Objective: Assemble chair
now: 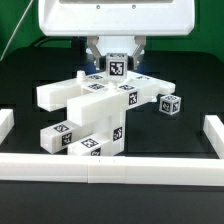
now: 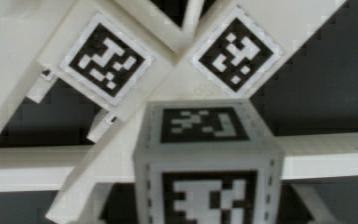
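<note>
White rail (image 1: pixel 110 170) fronts blocky chair (image 1: pixel 88 106) (matte plastic); claw (image 1: pixel 117 58) clamps small tagged cube (image 2: pixel 197 165).

Right up close stands a white plastic cube (image 2: pixel 202 160). It has one black-and-white tag on its end face and another, rather blurred, on the side turned to the camera. Behind it two flat white plastic panels spread apart like a V. One panel (image 2: pixel 60 95) and the other panel (image 2: pixel 286 75) each carry a square tag. A long white plastic bar (image 2: pixel 327 158) crosses behind the cube. A dark surface (image 2: pixel 322 112) shows between the parts.
</note>
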`<state>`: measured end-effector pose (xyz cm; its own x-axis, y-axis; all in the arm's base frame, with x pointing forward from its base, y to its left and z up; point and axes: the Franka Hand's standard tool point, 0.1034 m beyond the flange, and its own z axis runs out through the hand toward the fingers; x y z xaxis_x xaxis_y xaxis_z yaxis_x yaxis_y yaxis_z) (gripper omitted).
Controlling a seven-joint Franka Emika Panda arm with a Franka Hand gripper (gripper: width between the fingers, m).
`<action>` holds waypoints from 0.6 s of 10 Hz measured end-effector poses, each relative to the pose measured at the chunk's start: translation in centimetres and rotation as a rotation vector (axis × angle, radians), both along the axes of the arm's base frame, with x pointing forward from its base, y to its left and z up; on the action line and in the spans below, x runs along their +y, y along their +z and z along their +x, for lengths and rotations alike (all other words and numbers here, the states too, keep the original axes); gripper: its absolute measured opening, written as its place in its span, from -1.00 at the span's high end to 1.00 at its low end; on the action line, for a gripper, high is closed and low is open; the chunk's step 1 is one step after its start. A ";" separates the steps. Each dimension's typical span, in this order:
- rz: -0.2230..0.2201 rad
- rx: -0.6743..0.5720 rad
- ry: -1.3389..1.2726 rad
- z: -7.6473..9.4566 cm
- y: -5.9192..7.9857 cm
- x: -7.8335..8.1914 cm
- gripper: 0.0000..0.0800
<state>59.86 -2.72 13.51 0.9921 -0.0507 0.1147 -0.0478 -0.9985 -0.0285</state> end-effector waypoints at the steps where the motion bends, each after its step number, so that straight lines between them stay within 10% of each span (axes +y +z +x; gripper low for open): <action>1: -0.004 0.002 0.011 0.0 -0.3 -0.2 0.28; 6: -0.004 0.023 0.005 0.2 -0.9 -0.8 0.28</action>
<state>60.08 -3.53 12.64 0.9947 -0.0456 0.0916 -0.0436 -0.9988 -0.0237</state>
